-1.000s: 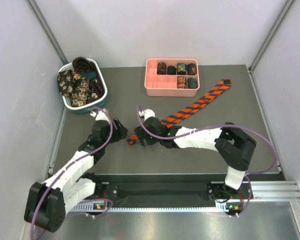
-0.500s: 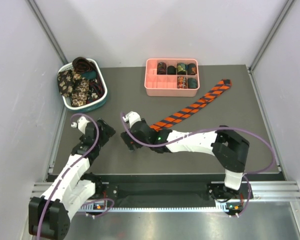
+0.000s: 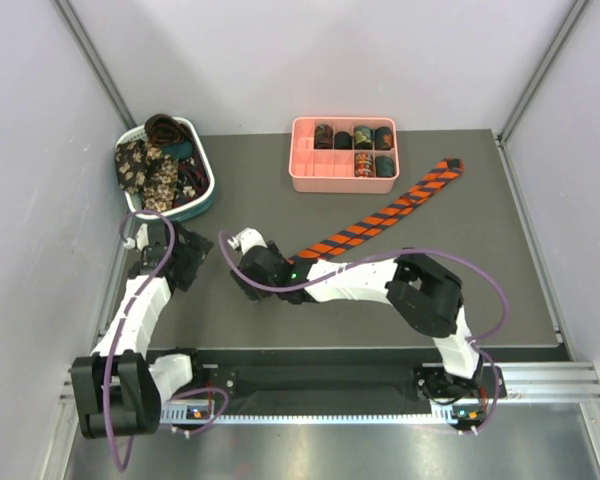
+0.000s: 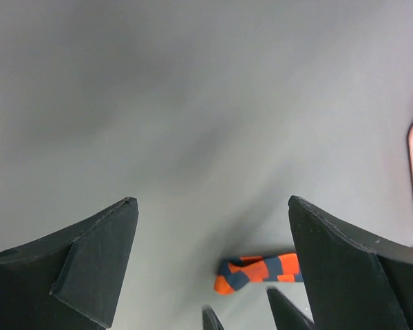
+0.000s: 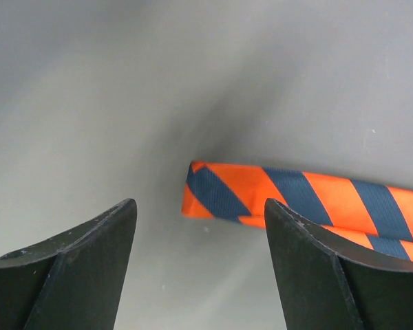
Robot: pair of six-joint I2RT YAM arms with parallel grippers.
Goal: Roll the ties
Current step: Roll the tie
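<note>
An orange and dark-blue striped tie (image 3: 380, 218) lies flat, slanting from the table's middle to the back right. Its near end (image 5: 224, 194) is folded over, and it rests just ahead of my right gripper (image 5: 199, 203), which stands open, off the cloth and holding nothing. In the top view that right gripper (image 3: 242, 280) sits left of the tie's end. My left gripper (image 3: 195, 262) is further left, open wide and empty. From the left gripper (image 4: 212, 201) the tie end (image 4: 258, 270) shows some way off, past the right gripper's fingertips (image 4: 283, 311).
A white-and-teal basket (image 3: 205, 200) heaped with loose ties stands at the back left, close behind the left arm. A pink compartment tray (image 3: 340, 183) holding several rolled ties sits at the back centre. Grey walls close in the table on both sides.
Both grippers were together at the tie's near end. The left one has opened and pulled back left toward the basket. The right one has slid left off the tie end.
</note>
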